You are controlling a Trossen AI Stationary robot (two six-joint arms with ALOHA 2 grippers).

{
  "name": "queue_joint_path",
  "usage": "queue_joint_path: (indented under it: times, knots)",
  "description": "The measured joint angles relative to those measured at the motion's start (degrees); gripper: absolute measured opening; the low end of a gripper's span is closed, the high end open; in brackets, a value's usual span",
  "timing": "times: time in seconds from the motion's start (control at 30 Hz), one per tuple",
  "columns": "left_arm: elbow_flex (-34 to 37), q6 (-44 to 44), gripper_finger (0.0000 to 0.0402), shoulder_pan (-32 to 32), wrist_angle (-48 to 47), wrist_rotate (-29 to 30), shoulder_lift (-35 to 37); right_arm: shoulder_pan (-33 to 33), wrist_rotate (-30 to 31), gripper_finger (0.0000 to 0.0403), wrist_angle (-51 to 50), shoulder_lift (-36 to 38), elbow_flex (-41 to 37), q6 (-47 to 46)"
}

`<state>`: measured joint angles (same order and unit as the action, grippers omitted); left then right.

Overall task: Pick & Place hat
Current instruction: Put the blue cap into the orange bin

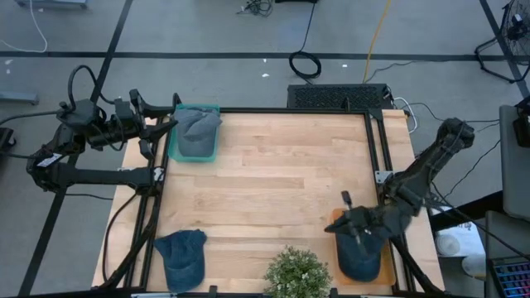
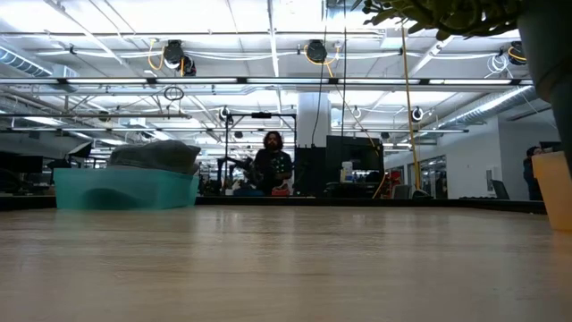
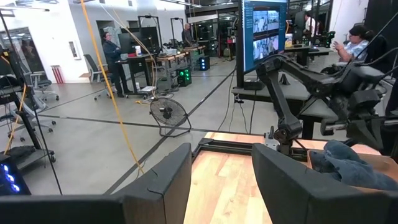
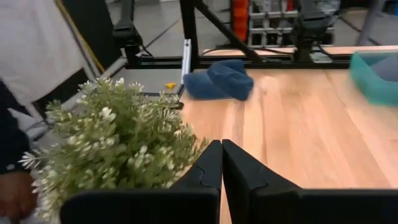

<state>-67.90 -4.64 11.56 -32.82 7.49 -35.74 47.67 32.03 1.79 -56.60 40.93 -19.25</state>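
blue hat (image 1: 181, 257) near front-left corner, brim twd front

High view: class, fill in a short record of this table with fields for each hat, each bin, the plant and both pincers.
teal bin: far left corner of the table, holds a grey hat
orange bin: near right corner, holds a blue hat
loose hat: blue, lying on the table at the near left
plant: near edge, between loose hat and orange bin
left pincer: open, empty, beside the teal bin
right pincer: shut, empty, above the orange bin
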Motion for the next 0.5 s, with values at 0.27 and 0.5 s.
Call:
queue_joint_path:
  times: [0.27,0.5]
  knots:
    - [0.0,0.0,0.0177,0.0,0.0,0.0,0.0,-17.0,-17.1,0.0,2.7,1.6,-0.6,9.8]
    - [0.0,0.0,0.0177,0.0,0.0,0.0,0.0,-27.7,-18.7,0.0,1.5,9.2,-0.6,19.9]
